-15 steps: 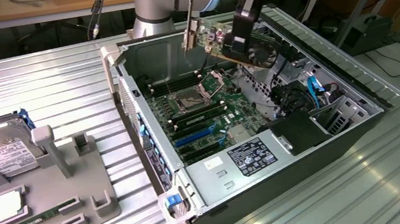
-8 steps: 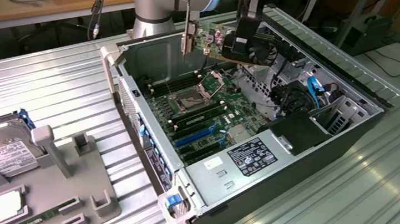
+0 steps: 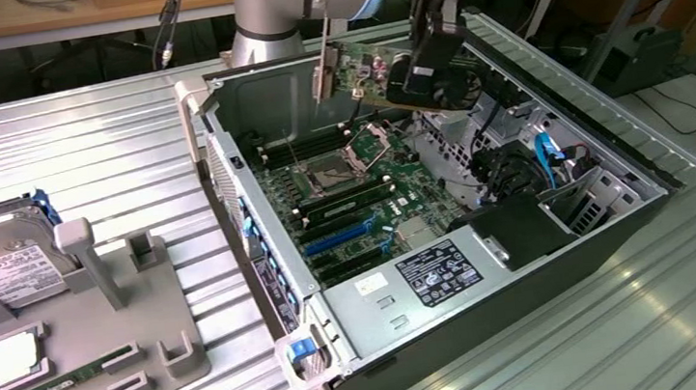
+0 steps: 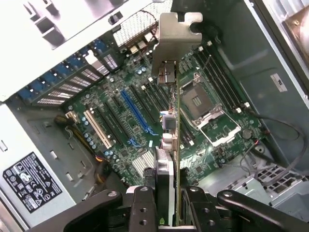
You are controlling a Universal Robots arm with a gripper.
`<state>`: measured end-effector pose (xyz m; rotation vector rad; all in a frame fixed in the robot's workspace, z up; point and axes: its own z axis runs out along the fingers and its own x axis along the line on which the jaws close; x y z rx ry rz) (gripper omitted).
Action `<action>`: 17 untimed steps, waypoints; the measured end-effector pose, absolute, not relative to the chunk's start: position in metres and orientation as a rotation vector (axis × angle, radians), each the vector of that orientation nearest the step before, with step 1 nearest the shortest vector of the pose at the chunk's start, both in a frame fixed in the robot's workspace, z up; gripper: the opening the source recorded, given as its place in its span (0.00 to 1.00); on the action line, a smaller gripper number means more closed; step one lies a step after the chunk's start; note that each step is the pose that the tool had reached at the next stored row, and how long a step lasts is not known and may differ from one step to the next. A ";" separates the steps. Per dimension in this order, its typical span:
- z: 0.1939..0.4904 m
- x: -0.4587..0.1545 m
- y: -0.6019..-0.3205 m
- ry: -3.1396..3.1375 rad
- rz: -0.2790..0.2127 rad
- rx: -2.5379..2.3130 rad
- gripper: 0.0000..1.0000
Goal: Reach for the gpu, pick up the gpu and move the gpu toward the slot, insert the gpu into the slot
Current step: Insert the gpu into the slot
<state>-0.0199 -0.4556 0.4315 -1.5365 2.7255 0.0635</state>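
Observation:
My gripper [image 3: 434, 55] is shut on the gpu [image 3: 390, 76] and holds it in the air above the far end of the open computer case [image 3: 616, 162]. The card is tilted, its long silver bracket [image 3: 324, 69] toward the exterior view's left. In the wrist view the gpu [image 4: 170, 140] appears edge-on between my fingers [image 4: 145, 208], with its bracket [image 4: 173, 41] at the far end. Below it lies the green motherboard [image 4: 212, 145] with a long blue slot [image 4: 137, 113]. The blue slots [image 3: 340, 238] are also in the exterior view, nearer than the card.
A grey fixture [image 3: 114, 307] at the exterior view's left carries a silver hard drive [image 3: 6, 265], a processor chip [image 3: 13, 358] and a green memory stick [image 3: 64, 385]. Cables [image 3: 533, 161] and a power supply [image 3: 441, 273] sit in the case. The ribbed metal table [image 3: 85, 155] surrounds it.

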 end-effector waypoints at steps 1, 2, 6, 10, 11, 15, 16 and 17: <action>0.432 -0.020 -0.456 2.714 0.064 -1.558 0.28; 0.431 -0.020 -0.456 2.700 0.064 -1.582 0.28; 0.431 -0.020 -0.456 2.640 0.064 -1.684 0.28; 0.431 -0.020 -0.456 2.562 0.065 -1.803 0.28; 0.431 -0.020 -0.456 2.544 0.065 -1.830 0.28; 0.431 -0.020 -0.456 2.477 0.066 -1.921 0.28; 0.431 -0.020 -0.456 2.460 0.066 -1.944 0.28; 0.431 -0.020 -0.456 2.442 0.066 -1.966 0.28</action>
